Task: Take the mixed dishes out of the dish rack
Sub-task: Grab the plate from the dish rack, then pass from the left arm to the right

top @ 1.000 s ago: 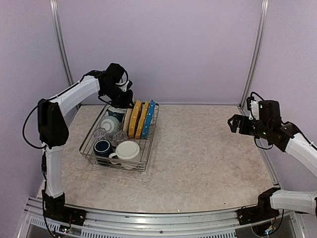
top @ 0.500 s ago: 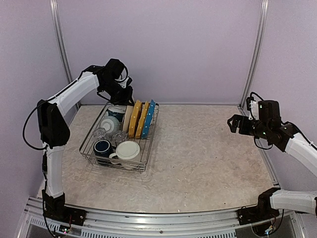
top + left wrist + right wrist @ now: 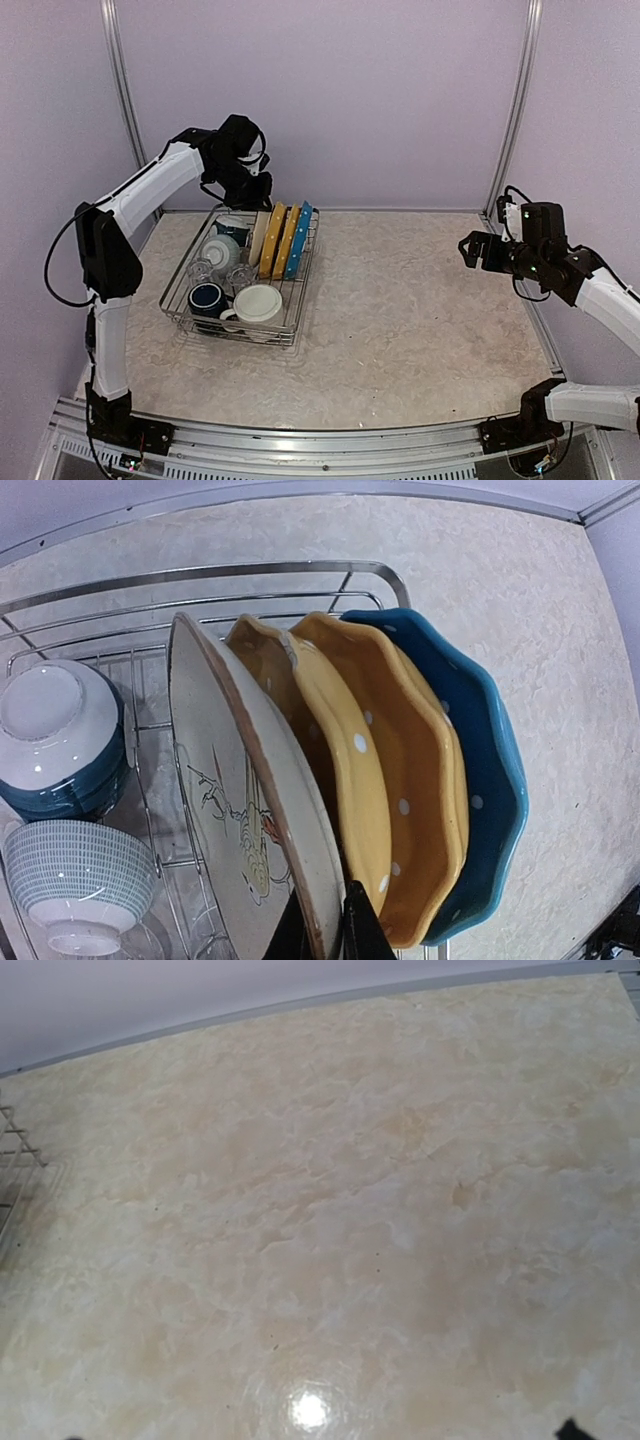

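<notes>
While the left end effector (image 3: 325, 935) hangs above the far end of the dish rack (image 3: 200, 575), its fingers are nearly closed and I see a plate gripped between them. Between the tips in the wrist view is the rim of a cream plate (image 3: 240, 810) with a line drawing, standing on edge in the prongs. Just beyond it from the tips stand two yellow plates (image 3: 380, 770) with white dots, then a blue plate (image 3: 490, 770), also dotted, all leaning close together. To the other side of the cream plate, inside the rack, a white and teal-blue bowl (image 3: 50, 720) sits upside down showing a pale base. Beside it is a finely striped cup (image 3: 80, 880), also overturned.

From the overhead camera, farther from this end effector and toward the arm bases, two clear glasses (image 3: 203, 268) lie in the rack. The navy mug (image 3: 207, 296) and the cream mug (image 3: 259, 302) sit at its near end.

Well apart, across the marbled bench (image 3: 420, 320), the right end effector (image 3: 472, 250) hovers with fingers spread wide, nothing between them and only bare bench beneath.
</notes>
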`<state>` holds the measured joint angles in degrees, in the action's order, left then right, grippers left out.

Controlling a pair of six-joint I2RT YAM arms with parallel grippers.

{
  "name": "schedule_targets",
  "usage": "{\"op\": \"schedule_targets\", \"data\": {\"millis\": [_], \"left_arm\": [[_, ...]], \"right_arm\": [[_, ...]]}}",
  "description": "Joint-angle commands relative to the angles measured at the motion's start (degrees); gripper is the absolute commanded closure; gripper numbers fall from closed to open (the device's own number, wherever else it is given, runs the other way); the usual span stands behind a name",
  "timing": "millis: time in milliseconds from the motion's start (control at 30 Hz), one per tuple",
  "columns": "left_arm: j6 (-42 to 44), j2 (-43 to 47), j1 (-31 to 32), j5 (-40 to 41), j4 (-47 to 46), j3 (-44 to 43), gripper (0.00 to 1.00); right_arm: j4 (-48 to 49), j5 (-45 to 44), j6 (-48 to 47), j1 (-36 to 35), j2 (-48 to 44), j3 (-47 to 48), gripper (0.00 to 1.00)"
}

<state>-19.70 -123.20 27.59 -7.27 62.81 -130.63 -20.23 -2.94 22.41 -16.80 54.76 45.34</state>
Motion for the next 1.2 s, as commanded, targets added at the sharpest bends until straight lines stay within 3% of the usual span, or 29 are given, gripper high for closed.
{"op": "schedule_targets", "data": {"millis": [0, 700, 967, 1167], "left_arm": [[-3.57, 8.91, 2.01, 10.43, 5.44, -3.97, 1.00], [-4.35, 16.13, 2.01, 2.25, 3.41, -2.53, 1.00], [6.48, 22.94, 15.29, 23.28, -7.94, 8.52, 1.00], [22.49, 24.95, 26.92, 42.08, -23.10, 19.06, 1.00]], "right_arm": [[0.89, 0.68, 0.61, -0.69, 0.68, -0.09, 0.00], [1.27, 1.46, 0.65, -0.69, 1.96, 0.09, 0.00], [1.07, 4.36, 2.04, -1.58, 7.43, 4.34, 0.00], [0.78, 10.60, 4.96, -3.65, 13.91, 11.56, 0.00]]}}
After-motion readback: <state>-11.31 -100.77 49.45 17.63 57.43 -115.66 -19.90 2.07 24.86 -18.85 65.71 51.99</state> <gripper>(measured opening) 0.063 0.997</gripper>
